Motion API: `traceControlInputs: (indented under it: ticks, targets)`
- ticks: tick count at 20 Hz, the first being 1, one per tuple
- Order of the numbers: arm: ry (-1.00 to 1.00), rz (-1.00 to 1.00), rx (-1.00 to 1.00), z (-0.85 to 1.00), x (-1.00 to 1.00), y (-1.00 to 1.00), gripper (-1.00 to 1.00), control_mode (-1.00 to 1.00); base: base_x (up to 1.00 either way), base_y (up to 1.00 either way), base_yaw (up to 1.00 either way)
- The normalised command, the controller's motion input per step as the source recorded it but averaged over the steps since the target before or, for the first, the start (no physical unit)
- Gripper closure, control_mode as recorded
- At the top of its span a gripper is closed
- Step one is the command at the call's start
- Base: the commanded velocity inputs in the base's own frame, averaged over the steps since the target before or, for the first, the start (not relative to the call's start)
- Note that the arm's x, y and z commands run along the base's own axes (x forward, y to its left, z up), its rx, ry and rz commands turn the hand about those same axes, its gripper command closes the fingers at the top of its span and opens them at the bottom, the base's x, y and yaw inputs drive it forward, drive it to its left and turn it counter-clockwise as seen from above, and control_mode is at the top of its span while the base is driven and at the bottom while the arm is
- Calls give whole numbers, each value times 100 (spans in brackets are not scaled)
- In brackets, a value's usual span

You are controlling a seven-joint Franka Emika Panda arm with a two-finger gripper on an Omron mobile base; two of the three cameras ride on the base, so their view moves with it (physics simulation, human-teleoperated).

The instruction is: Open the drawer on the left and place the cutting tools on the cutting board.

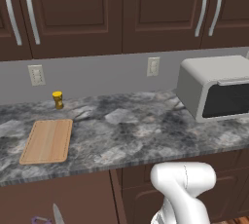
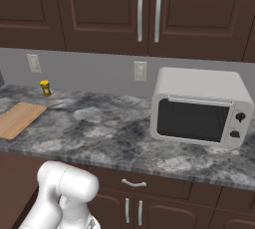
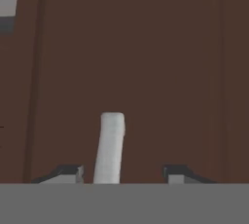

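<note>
The dark brown drawer front [image 3: 146,72] is close up in the hand view, with its silver bar handle [image 3: 111,145] standing between my fingertips. My gripper [image 3: 121,174] is open: the jaws are apart on either side of the handle and do not touch it. At the bottom left of the left base view, below the counter edge, a silver knife blade [image 1: 57,214] and a bit of a purple tool [image 1: 41,220] show. The tan cutting board [image 1: 47,140] [image 2: 17,118] lies bare on the left of the marble counter.
A white toaster oven [image 1: 216,91] [image 2: 199,106] stands at the counter's right. A small yellow shaker [image 1: 58,100] [image 2: 45,87] sits by the back wall behind the board. Dark upper cabinets hang above. Another drawer with a curved handle [image 2: 133,182] is below the oven.
</note>
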Motion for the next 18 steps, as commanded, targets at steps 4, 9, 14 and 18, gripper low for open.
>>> traceControlInputs:
  ticks: [4, 9, 14, 18]
  targets:
    - [-13, 0, 2, 43, -87, -4, -100, -100, 0, 0, 0]
    - [-12, 0, 4, 63, -83, -3, -100, -100, 0, 0, 0]
    - [-5, 0, 3, 62, -49, -15, -100, -100, 0, 0, 0]
    - [-2, 0, 4, 72, -21, -27, -100, -100, 0, 0, 0]
